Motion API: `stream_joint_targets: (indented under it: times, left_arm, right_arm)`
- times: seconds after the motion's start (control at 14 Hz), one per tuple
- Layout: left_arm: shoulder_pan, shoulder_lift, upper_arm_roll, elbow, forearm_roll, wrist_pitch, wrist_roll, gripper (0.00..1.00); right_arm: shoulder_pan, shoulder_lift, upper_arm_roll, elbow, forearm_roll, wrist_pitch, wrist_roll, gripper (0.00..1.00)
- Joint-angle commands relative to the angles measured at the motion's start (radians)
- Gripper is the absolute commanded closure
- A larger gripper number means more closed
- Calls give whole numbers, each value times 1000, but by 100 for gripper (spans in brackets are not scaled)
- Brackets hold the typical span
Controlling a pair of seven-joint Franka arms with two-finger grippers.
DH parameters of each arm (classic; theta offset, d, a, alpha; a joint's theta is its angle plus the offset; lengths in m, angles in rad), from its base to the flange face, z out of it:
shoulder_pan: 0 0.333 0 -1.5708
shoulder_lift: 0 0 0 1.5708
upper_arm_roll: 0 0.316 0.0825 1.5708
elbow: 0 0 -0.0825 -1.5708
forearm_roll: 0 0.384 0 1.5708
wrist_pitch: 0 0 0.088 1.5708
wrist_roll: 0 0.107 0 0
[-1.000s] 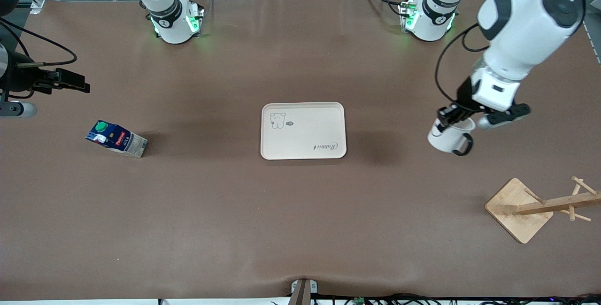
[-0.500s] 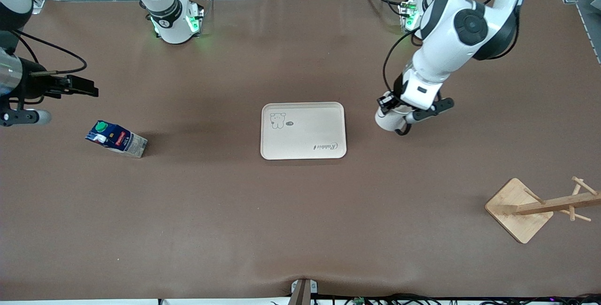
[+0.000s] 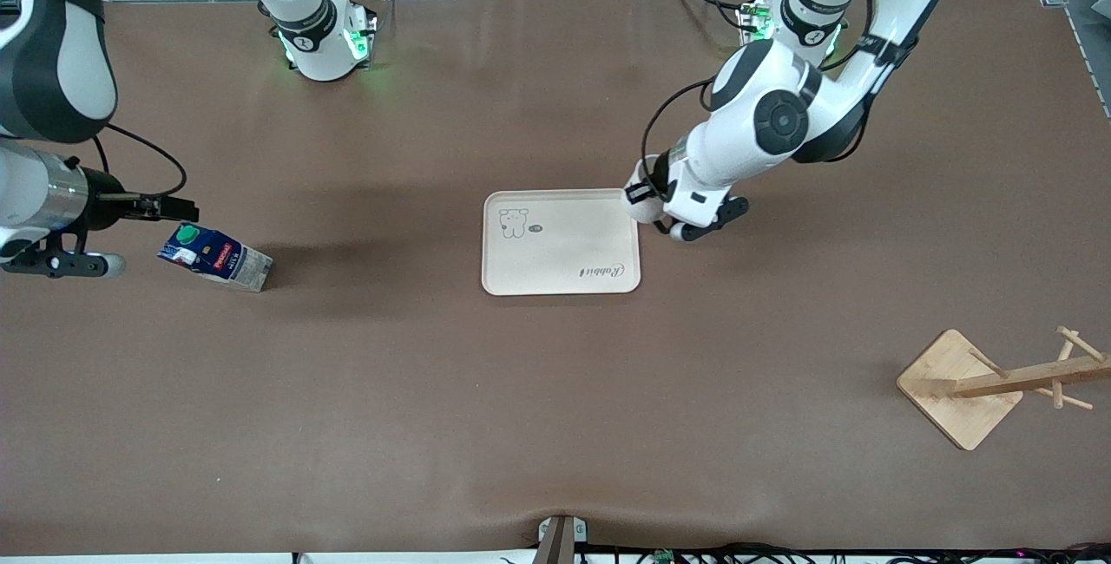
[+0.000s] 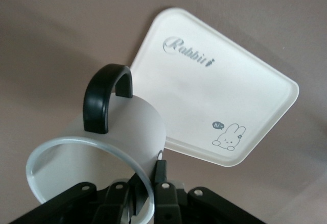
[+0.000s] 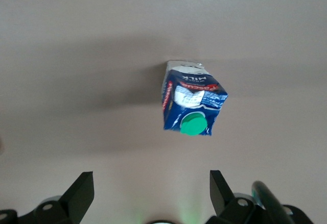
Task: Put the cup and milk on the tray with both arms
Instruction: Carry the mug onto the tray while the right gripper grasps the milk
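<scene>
L gripper (image 3: 649,210) clamped on cup (image 4: 97,155) rim over tray (image 3: 561,241) edge at 3 o'clock — cup mostly hidden in front view. R gripper (image 5: 148,193) wide open, empty, above milk (image 3: 214,257), tips in full view.

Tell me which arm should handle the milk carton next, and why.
Right. The right gripper hangs open beside the milk at its end of the table. The left gripper is shut on the cup at the tray edge, so it is likely occupied.
</scene>
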Motion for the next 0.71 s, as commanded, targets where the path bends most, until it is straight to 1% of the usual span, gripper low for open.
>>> stream_joint_targets:
  times: [0.0,0.21,0.36,0.43,0.57,0.64]
  left_arm:
    - [-75,133,16,106,153,-18,-184,100]
    - [-135,243,22,172,302,-20,-341,100]
    - [-188,291,46,209,351,-18,-402,100]
    - [-231,308,77,227,361,-18,-427,100]
    - [-328,306,167,237,365,-20,-439,100]
    - [-352,308,192,237,365,-20,-442,100]
  right_arm:
    - [-32,-34,11,-124,-12,107,18,0]
    - [-40,-37,11,-137,-12,125,44,0]
    - [-67,-28,11,-139,-12,152,44,0]
    - [-80,-26,13,-140,-12,160,44,0]
    - [-83,-23,13,-143,-10,158,46,0]
    - [-92,-19,11,-143,-7,164,47,0]
